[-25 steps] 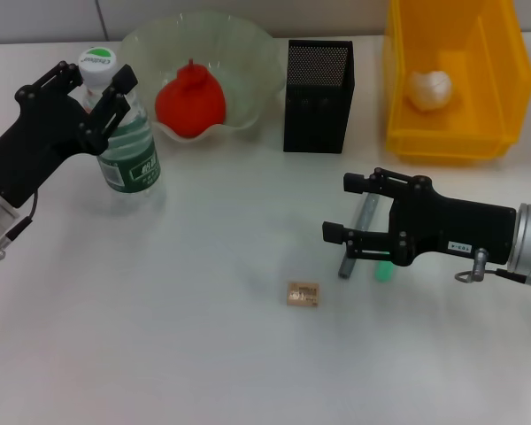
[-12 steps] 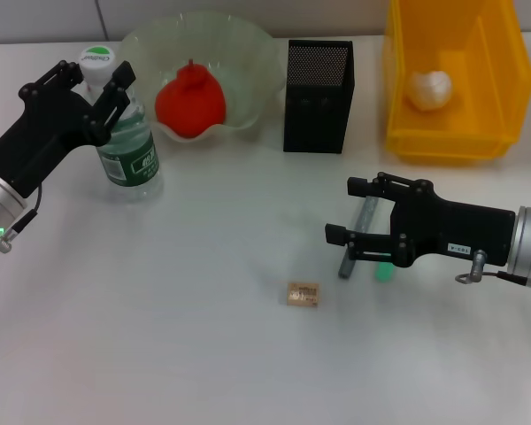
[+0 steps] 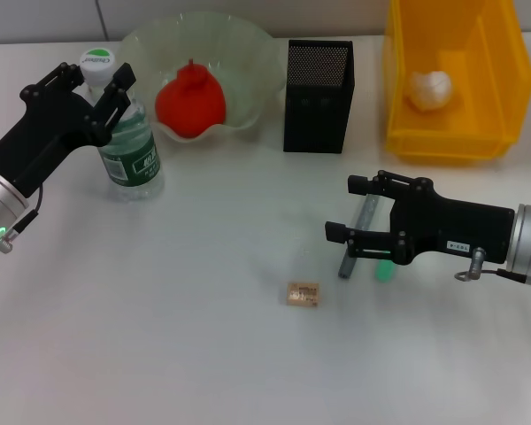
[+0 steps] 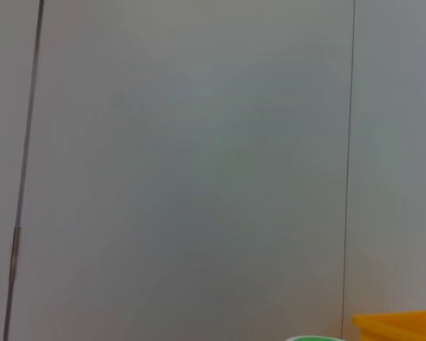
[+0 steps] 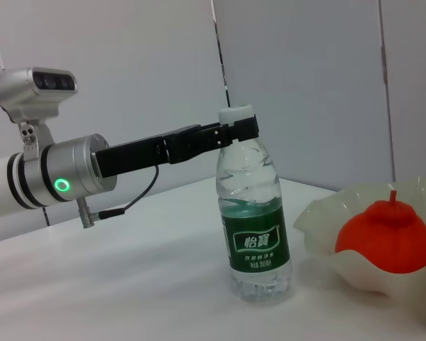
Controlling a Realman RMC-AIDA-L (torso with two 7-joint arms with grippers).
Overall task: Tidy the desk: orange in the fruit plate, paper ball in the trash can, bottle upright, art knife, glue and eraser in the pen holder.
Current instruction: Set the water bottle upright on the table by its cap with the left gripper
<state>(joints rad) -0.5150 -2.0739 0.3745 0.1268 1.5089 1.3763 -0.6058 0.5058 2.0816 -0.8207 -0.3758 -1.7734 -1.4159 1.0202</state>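
Observation:
The bottle (image 3: 131, 142) stands upright at the left; it also shows in the right wrist view (image 5: 254, 220). My left gripper (image 3: 97, 74) is closed, its fingers either side of the bottle's neck just under the cap, as the right wrist view (image 5: 234, 132) also shows. The orange (image 3: 190, 99) lies in the fruit plate (image 3: 252, 66). The paper ball (image 3: 429, 88) lies in the trash can (image 3: 500, 97). My right gripper (image 3: 340, 207) is open, low over the grey art knife (image 3: 363, 217), with the green glue (image 3: 385, 270) beside it. The eraser (image 3: 303, 294) lies on the table. The pen holder (image 3: 319, 88) stands behind.
The white table (image 3: 186, 336) spreads wide in front of the eraser. The pen holder stands between the fruit plate and the trash can along the back edge. The left wrist view shows mostly the grey wall (image 4: 199, 156) and a corner of the trash can (image 4: 397, 327).
My left arm has shifted slightly around the bottle, which now stands a touch straighter. My right gripper has drifted a little to the right over the art knife.

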